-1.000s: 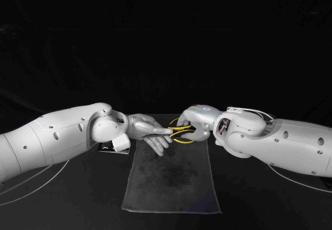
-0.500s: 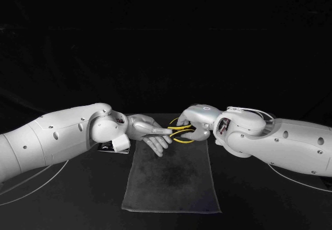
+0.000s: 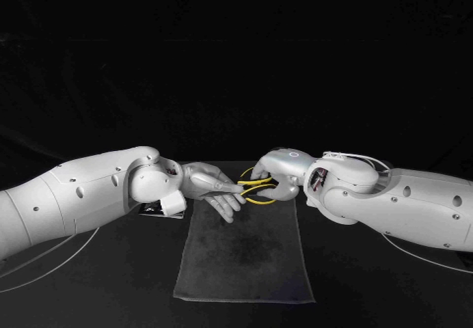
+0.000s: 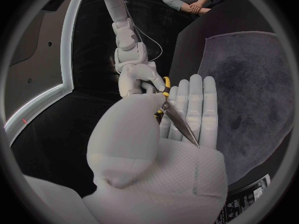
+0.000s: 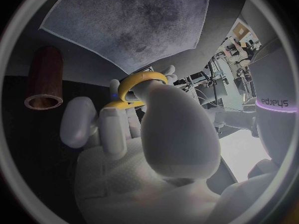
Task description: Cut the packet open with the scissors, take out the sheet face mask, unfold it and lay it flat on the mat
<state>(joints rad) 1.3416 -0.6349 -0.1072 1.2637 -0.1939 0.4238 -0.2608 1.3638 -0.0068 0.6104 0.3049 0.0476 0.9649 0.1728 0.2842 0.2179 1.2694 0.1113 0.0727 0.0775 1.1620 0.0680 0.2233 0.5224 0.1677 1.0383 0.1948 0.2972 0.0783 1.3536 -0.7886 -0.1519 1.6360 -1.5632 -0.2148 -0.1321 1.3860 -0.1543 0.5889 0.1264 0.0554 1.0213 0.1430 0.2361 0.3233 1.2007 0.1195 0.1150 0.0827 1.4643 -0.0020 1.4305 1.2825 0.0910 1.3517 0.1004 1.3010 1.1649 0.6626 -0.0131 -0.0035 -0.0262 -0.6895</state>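
The scissors (image 3: 258, 192) have yellow handles and hang over the far end of the dark grey mat (image 3: 245, 254), between my two hands. My right hand (image 3: 277, 178) grips the yellow handles (image 5: 139, 82). My left hand (image 3: 213, 188) lies flat with its fingers stretched out. The closed blades (image 4: 181, 125) lie across those fingers, under the thumb. The right hand (image 4: 136, 77) meets the left hand at the handles. The black packet (image 3: 162, 209) with white print lies on the table under my left wrist, beside the mat's far left corner; a strip of the packet (image 4: 249, 200) shows below the palm.
A brown open-topped cylinder (image 5: 44, 82) stands on the table near the mat (image 5: 134, 20). The black table (image 3: 89, 287) surrounds the mat on both sides.
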